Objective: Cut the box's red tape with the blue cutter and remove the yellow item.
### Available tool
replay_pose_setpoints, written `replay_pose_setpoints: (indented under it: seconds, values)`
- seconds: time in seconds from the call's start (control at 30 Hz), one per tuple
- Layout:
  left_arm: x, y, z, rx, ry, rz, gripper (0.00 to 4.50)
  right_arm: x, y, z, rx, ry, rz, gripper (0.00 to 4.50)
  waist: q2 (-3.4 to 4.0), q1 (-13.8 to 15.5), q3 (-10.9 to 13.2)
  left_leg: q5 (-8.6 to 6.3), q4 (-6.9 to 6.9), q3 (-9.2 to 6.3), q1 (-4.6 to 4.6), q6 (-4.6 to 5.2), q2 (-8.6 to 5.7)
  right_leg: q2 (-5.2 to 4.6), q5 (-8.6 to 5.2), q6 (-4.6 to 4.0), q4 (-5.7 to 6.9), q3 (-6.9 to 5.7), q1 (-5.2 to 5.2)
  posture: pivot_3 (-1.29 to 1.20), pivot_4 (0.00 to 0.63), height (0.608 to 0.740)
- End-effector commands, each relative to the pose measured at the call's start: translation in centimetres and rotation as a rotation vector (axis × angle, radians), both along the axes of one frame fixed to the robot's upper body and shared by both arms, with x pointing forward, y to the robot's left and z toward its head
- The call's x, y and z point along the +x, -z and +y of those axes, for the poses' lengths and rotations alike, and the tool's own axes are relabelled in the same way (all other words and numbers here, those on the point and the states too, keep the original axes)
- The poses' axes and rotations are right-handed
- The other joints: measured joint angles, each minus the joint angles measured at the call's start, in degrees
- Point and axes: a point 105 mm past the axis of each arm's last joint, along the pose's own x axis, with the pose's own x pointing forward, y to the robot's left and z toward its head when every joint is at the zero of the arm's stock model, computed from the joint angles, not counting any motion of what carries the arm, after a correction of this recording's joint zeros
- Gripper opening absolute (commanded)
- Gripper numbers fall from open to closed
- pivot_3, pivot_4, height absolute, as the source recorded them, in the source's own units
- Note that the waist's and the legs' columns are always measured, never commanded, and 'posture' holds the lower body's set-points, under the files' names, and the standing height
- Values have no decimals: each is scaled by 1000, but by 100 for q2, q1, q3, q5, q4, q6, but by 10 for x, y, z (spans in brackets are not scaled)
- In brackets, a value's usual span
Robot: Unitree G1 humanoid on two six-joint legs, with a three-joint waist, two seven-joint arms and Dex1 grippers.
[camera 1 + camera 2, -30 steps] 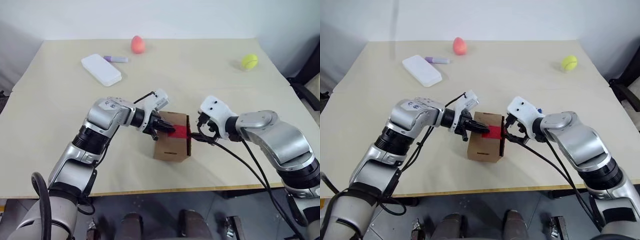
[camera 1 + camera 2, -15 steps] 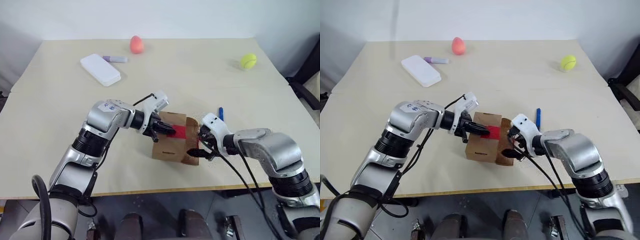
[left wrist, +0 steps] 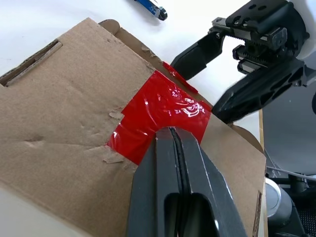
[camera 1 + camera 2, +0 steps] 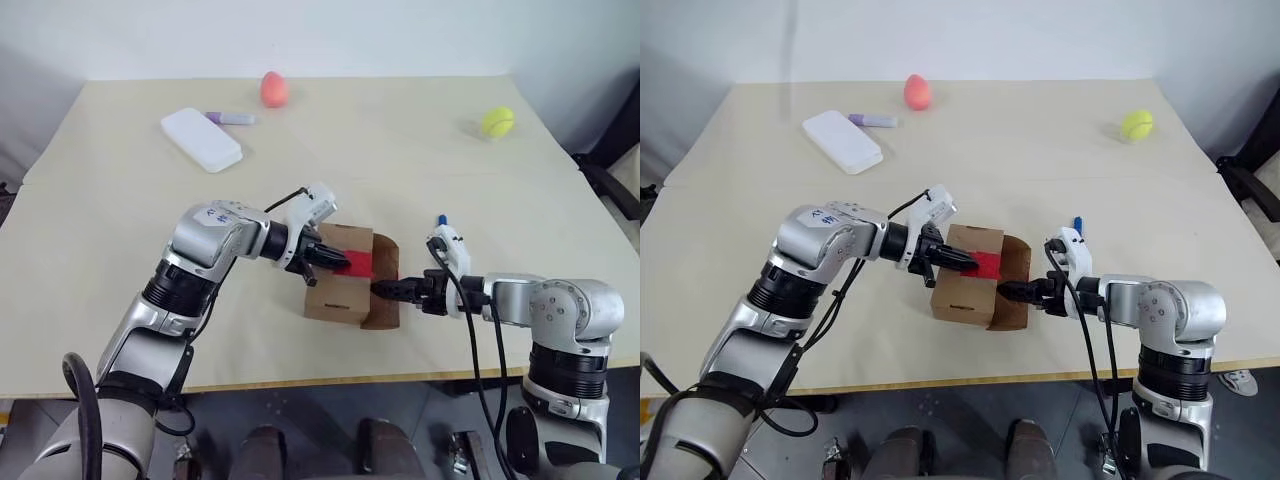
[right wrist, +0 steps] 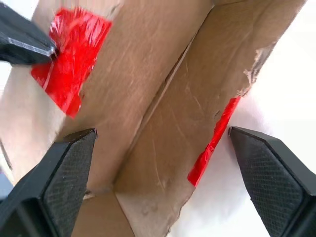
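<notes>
Matte beige table (image 4: 120, 250). Near centre, small brown corrugated box (image 4: 335, 295), right flap hanging open. Glossy crinkled red tape (image 3: 158, 113) on top, pressed by closed left gripper (image 4: 338, 260). Right gripper (image 4: 385, 288) spread wide around flap. Slim blue cutter (image 4: 441, 220) just right.

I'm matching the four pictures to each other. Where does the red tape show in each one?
Left eye: red tape on the box top, centre.
Right eye, centre.
Left wrist, just past the left gripper.
Right wrist, upper left.
Shared landmark: the box's open flap.
</notes>
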Motion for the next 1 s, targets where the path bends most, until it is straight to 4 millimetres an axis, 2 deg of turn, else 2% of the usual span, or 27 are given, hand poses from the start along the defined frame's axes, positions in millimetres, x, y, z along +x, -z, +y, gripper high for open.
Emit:
replay_pose_setpoints:
  seconds: [0.03,0.33,0.53,0.63,0.8,1.0]
  values:
    - [-6,12,0,33,12,31,0,3,20,5,30,16,92,4470,7,-25,-11,0,0,1,4,0,0,0,0,0,3,1,1,0,150,740]
    - [-9,9,0,41,20,22,0,14,26,28,36,-74,111,4470,10,-177,-20,6,8,5,23,-1,1,0,6,-10,27,15,6,0,150,740]
    - [-11,8,0,40,18,19,0,14,31,33,13,-103,124,4470,11,-205,-23,8,7,12,34,-2,5,1,6,-15,40,24,4,0,150,740]
    - [-10,7,0,38,15,18,0,17,33,34,9,-101,127,3892,11,-201,-24,8,8,13,34,-2,6,1,6,-15,41,25,4,0,150,740]
    - [-9,7,1,36,5,18,0,21,28,36,6,-101,123,2171,11,-190,-24,8,2,14,27,-2,6,1,6,-15,38,26,-6,0,150,740]
    - [-5,8,6,35,-16,13,0,21,23,30,-6,-65,129,42,16,-161,-21,8,0,14,19,-3,6,1,6,-15,35,25,-11,0,150,740]
